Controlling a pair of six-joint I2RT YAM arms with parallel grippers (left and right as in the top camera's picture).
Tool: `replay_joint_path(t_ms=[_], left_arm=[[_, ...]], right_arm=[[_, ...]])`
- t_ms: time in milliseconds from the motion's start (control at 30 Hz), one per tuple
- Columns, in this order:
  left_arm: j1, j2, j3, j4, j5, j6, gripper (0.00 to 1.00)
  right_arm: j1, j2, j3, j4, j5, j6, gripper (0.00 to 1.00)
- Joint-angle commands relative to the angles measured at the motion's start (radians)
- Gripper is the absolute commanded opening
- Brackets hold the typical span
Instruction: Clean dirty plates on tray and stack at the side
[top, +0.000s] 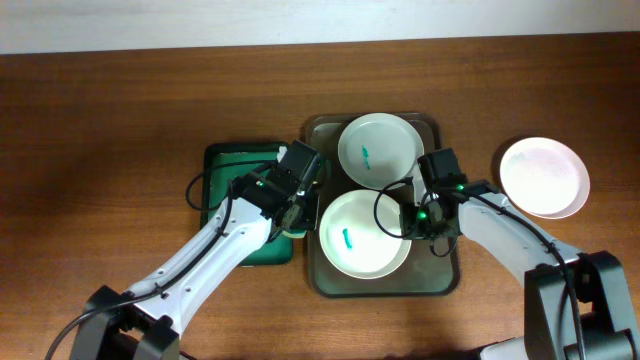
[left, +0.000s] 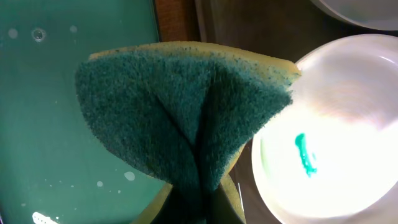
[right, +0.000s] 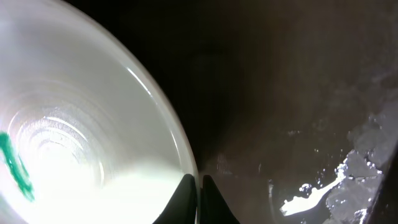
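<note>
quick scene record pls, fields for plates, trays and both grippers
dark grey-brown metal tray: holds two smeared plates
near white plate: teal smear in the middle, rim pinched by right gripper
far white plate: teal smear, not gripped
clean white plate: on the table, right of the tray
left gripper: shut on green-and-yellow sponge, beside small green tray
</note>
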Motion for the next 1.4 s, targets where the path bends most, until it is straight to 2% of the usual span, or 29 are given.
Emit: replay_joint_path(t_ms=[0, 233, 333, 400, 467, 500, 600, 700, 767, 800, 867, 967, 1033, 1167, 1367], left_arm=[[-0.002, 0.003, 0.003, 0.003, 0.008, 0.013, 0.0], [-0.002, 0.003, 0.003, 0.003, 0.008, 0.013, 0.0], [-0.002, 0.004, 0.003, 0.003, 0.008, 0.013, 0.0], [-0.002, 0.004, 0.003, 0.005, 0.008, 0.013, 0.0], [-0.002, 0.004, 0.003, 0.006, 0.008, 0.013, 0.0], [-0.002, 0.004, 0.003, 0.006, 0.008, 0.013, 0.0], [-0.002, 0.003, 0.003, 0.001, 0.024, 0.013, 0.0], [0.003, 0.004, 0.013, -0.008, 0.147, 0.066, 0.0], [0.03, 0.004, 0.065, -0.055, 0.24, 0.066, 0.0], [0.044, 0.005, 0.102, -0.086, 0.264, 0.066, 0.0], [0.069, 0.021, 0.215, -0.194, 0.274, 0.068, 0.0], [0.074, 0.127, 0.451, -0.408, 0.274, 0.105, 0.0], [0.069, 0.209, 0.55, -0.492, 0.282, 0.111, 0.0], [0.045, 0.29, 0.555, -0.491, 0.291, 0.111, 0.0], [-0.014, 0.296, 0.532, -0.409, 0.232, 0.111, 0.0]], right_arm=[[0.005, 0.005, -0.009, 0.005, 0.014, 0.111, 0.04], [0.005, -0.009, -0.009, -0.032, 0.014, 0.152, 0.04], [0.006, -0.043, -0.009, -0.061, 0.013, 0.171, 0.13], [0.005, -0.064, -0.009, -0.075, 0.013, 0.171, 0.22], [0.005, -0.093, 0.003, -0.106, 0.013, 0.17, 0.52], [0.005, -0.109, 0.019, -0.128, 0.013, 0.164, 0.57], [0.005, -0.155, 0.093, -0.231, 0.013, 0.157, 0.6], [0.005, -0.19, 0.172, -0.323, 0.014, 0.132, 0.65], [0.005, -0.197, 0.201, -0.356, 0.013, 0.132, 0.77], [0.005, -0.197, 0.203, -0.363, 0.013, 0.133, 0.96], [0.005, -0.195, 0.203, -0.377, 0.013, 0.133, 0.98], [0.005, -0.195, 0.203, -0.382, 0.013, 0.133, 0.98], [0.005, -0.195, 0.203, -0.385, 0.013, 0.133, 0.98], [0.005, -0.195, 0.192, -0.399, 0.013, 0.133, 0.98], [0.005, -0.193, 0.183, -0.399, 0.013, 0.133, 0.98]])
